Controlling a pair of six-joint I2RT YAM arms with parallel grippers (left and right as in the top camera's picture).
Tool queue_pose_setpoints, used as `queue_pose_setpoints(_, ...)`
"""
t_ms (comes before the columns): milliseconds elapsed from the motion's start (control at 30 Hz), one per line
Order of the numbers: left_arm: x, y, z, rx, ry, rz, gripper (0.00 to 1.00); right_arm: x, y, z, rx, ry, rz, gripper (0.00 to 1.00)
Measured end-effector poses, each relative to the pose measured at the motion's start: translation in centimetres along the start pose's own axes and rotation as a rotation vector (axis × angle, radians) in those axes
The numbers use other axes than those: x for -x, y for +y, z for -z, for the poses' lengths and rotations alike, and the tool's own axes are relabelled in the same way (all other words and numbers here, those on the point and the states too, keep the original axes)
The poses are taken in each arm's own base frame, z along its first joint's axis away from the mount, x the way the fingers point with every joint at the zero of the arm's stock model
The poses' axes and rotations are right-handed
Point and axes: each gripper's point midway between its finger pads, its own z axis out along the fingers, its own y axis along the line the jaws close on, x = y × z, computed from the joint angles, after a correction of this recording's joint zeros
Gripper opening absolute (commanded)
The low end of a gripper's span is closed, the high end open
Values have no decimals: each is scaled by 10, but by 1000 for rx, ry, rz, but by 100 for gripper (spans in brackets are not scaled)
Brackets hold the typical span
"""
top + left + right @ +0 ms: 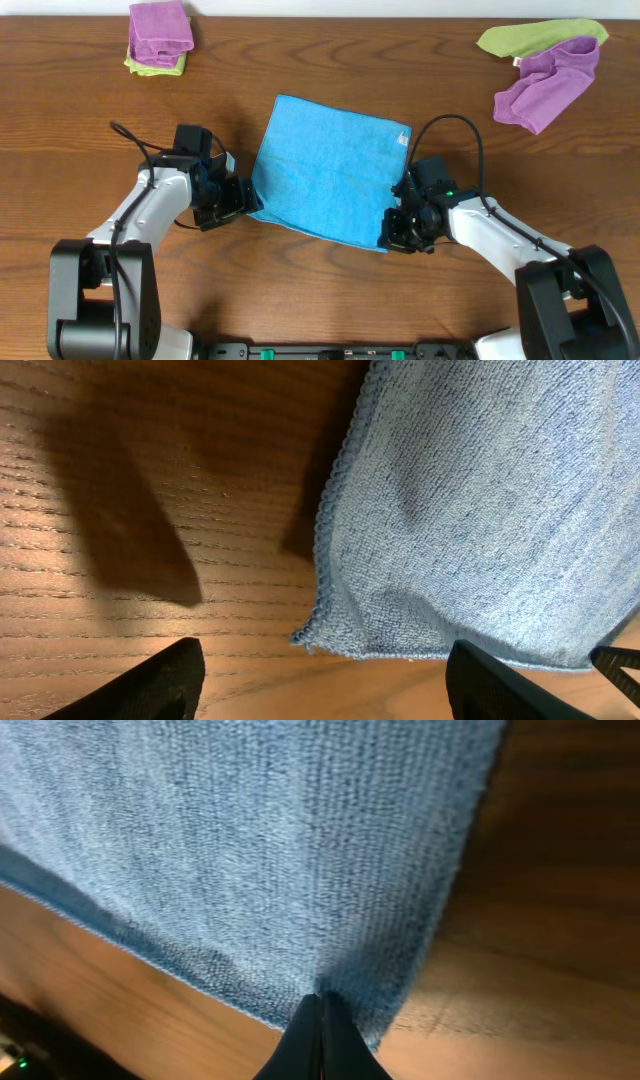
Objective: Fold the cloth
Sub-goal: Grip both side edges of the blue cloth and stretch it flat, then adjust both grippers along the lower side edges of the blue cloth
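The cloth [325, 170] lies flat on the worktop [330, 60], its white tag [402, 138] at the far-right corner, too small to read. The left fingers [160, 682] stand spread at the cloth's near-left corner; the right fingers [320, 1030] are pressed together, pinching its near-right corner

One camera looks straight down from high above the brown wooden bench [320, 60]. Two wrist cameras look down very close at the bright sky-blue square microfibre cloth [325, 170], one at each near corner. All three share that cloth.
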Motion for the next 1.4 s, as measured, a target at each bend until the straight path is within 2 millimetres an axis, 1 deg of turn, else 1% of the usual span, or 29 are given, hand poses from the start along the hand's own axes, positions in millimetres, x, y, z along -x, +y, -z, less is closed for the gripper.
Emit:
queue_pose_setpoints(300,0,0,0,0,0,0,78,1,-6,-2,-46,-11,11,2)
queue_pose_setpoints(433,-1,0,0,1,3,2,79,0,-5,-5,-48,0,14,1)
queue_pose_setpoints(633,-1,0,0,1,3,2,79,1,3,-11,-11,40,5,1)
queue_pose_setpoints(867,-1,0,0,1,4,2,79,-1,-2,-9,-42,58,-14,1)
queue_pose_setpoints(1100,-1,0,0,1,3,2,79,3,-26,4,-103,64,-109,1)
queue_pose_setpoints(1233,0,-1,0,-5,0,-1,78,14,-43,15,-174,37,-148,1)
queue_pose_setpoints(1400,0,-7,-1,-25,2,-13,78,37,-67,32,-310,-27,-141,1)
